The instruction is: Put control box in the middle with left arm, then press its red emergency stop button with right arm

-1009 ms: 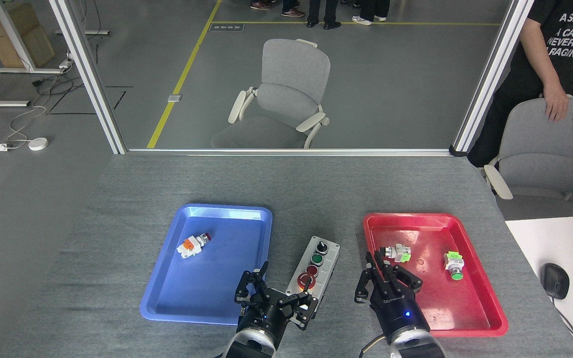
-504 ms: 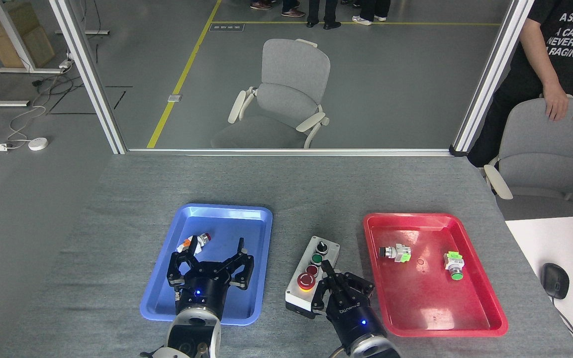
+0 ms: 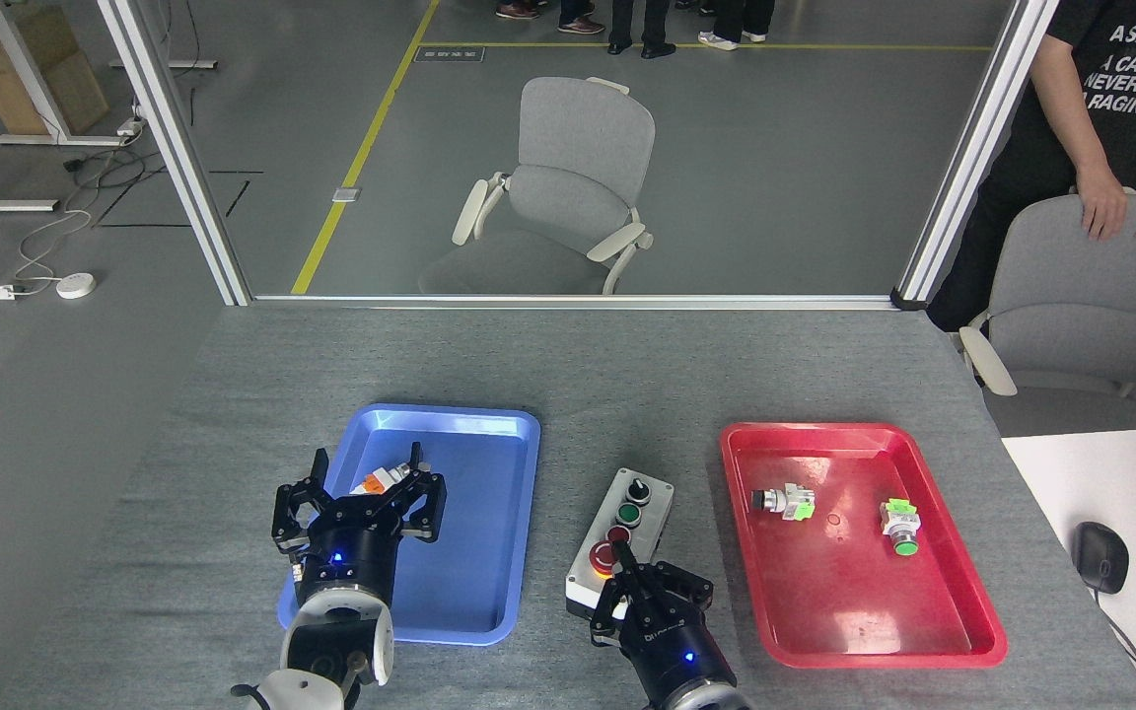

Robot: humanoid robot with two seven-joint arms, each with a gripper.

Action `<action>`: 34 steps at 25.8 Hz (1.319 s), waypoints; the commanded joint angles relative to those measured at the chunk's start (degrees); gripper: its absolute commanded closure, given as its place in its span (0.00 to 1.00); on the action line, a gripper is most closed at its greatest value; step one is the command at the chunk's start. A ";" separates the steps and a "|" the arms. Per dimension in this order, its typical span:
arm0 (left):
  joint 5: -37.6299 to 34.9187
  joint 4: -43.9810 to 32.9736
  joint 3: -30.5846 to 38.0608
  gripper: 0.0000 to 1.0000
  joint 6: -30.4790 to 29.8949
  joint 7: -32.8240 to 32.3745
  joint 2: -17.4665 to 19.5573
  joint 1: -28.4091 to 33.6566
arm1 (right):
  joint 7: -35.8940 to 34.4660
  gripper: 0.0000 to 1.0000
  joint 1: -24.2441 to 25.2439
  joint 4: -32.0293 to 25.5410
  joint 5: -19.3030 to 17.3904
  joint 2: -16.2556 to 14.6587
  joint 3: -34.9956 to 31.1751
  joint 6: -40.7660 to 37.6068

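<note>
- While the grey felt-like table fills the near half of the view, a grey office chair is seen beyond its far edge, and a person in a black shirt is seen at the far right with both hands on the back of a second chair.
- On the left of the table a blue tray is laid, and on the right a red tray; the two are well apart, with bare table between them.
- On that bare strip, the middle, the control box is seen lying flat, its long side angled from near left to far right, with the black knob at the far end and the big red button at the near end.
- The left gripper is held over the near left part of the blue tray, its fingers spread wide and empty.
- The right gripper is placed at the near end of the control box with its fingers drawn close together; a fingertip is seen right at the big red button, though contact cannot be told.
- A small white-orange switch part is seen in the blue tray, just beyond the left gripper.
- Two small green-and-white switch parts are seen lying apart in the far half of the red tray.
</note>
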 commanded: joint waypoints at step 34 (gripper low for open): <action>4.67 1.44 1.04 0.01 0.14 4.54 -0.58 0.96 | -1.11 0.03 -0.26 -9.50 -3.59 -6.27 -20.68 -2.43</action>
